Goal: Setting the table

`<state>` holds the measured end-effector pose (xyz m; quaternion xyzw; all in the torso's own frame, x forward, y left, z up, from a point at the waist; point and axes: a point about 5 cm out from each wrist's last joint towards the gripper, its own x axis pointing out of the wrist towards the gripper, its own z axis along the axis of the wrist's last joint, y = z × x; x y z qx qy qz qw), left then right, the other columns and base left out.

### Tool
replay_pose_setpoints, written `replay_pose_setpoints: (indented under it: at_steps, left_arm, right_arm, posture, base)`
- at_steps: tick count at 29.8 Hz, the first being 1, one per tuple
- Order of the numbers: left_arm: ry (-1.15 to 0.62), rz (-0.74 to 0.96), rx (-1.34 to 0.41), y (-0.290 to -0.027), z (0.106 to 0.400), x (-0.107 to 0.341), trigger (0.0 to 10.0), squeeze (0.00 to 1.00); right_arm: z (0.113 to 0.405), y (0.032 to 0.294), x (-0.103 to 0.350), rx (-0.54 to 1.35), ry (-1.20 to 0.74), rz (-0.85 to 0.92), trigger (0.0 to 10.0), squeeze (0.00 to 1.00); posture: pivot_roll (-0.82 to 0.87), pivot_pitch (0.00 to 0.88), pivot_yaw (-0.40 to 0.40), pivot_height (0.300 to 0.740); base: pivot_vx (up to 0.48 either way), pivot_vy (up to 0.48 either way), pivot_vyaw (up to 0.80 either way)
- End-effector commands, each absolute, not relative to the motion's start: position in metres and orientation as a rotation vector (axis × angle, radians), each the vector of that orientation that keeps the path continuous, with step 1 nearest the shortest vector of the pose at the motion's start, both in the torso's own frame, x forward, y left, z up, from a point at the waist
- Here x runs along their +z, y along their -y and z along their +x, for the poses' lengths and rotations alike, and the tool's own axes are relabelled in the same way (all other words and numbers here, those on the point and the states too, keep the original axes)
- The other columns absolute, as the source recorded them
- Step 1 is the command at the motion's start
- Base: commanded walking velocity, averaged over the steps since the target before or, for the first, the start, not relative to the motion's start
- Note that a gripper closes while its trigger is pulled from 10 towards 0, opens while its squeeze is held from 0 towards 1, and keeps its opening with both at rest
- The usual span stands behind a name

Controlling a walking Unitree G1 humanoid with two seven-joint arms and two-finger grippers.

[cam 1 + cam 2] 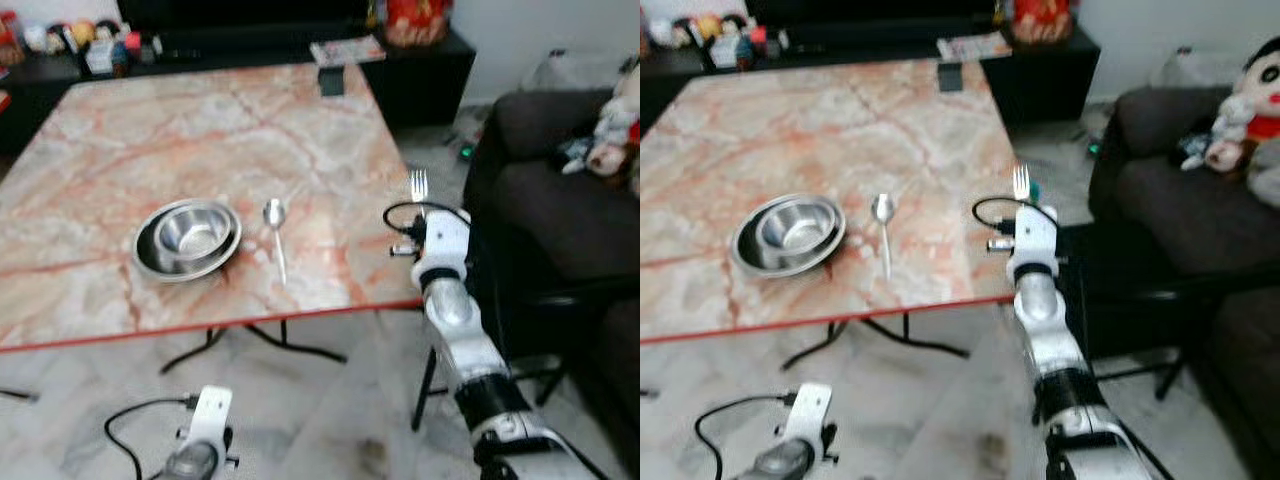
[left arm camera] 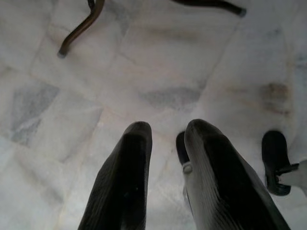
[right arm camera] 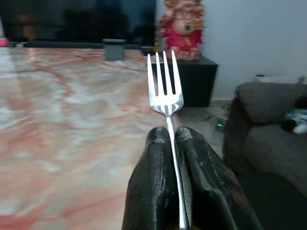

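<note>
1. A fork [image 3: 165, 93] points tines-forward in the right gripper [image 3: 171, 139], whose two black fingers are pressed tight against the handle; it is held at the right-hand edge of the table [image 1: 120, 120], level with the place setting and not yet laid down.
2. On the pink marble tabletop, a steel bowl [image 1: 188, 238] sits near the front edge, apparently one bowl nested inside another, though that is hard to confirm.
3. A spoon [image 1: 275, 228] lies just beside the bowl on its right, handle pointing toward the front edge, apart from the rim.
4. By the look of it, the setting is partly done: bowl and spoon are placed, the fork is the piece in hand, and bare marble to the right of the spoon is a likely spot for it.
5. The left gripper [image 2: 165, 143] hangs low over the pale tiled floor [image 2: 158, 62], fingers slightly parted and holding nothing.
6. A dark sofa [image 1: 560, 200] stands to the right of the table, with a low black cabinet [image 1: 420, 70] beyond the far end.
</note>
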<state>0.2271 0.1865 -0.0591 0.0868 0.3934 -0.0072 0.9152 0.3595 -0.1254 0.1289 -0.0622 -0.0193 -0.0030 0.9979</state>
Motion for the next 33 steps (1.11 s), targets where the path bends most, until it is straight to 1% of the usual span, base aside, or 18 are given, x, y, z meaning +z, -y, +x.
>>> replay_pose_setpoints:
  at_steps: [1,7,23,33]
  left_arm:
    - [-0.835,0.179,-0.004,-0.19,0.22,-0.063,10.0,0.0]
    - [-0.835,0.175,-0.001,-0.189,0.219,-0.064,10.0,0.0]
    - [-0.834,0.192,-0.018,-0.189,0.22,-0.063,10.0,0.0]
    - [-0.832,0.194,-0.019,-0.189,0.221,-0.063,10.0,0.0]
  right_arm:
    - [0.358,0.118,0.129,0.029,0.04,-0.133,10.0,0.0]
    - [0.354,0.113,0.124,0.046,0.024,-0.13,10.0,0.0]
    - [0.352,0.104,0.123,0.087,0.023,-0.121,10.0,0.0]
    - [0.352,0.105,0.122,0.084,0.018,-0.119,10.0,0.0]
  posture:
    - [-0.01,0.131,-0.006,0.74]
    - [-0.01,0.125,-0.008,0.74]
    - [-0.01,0.09,-0.006,0.74]
    - [-0.01,0.098,-0.004,0.74]
  base:
    - [0.0,0.0,0.0]
    - [0.041,0.0,0.0]
    - [0.31,0.0,0.0]
    - [0.295,0.0,0.0]
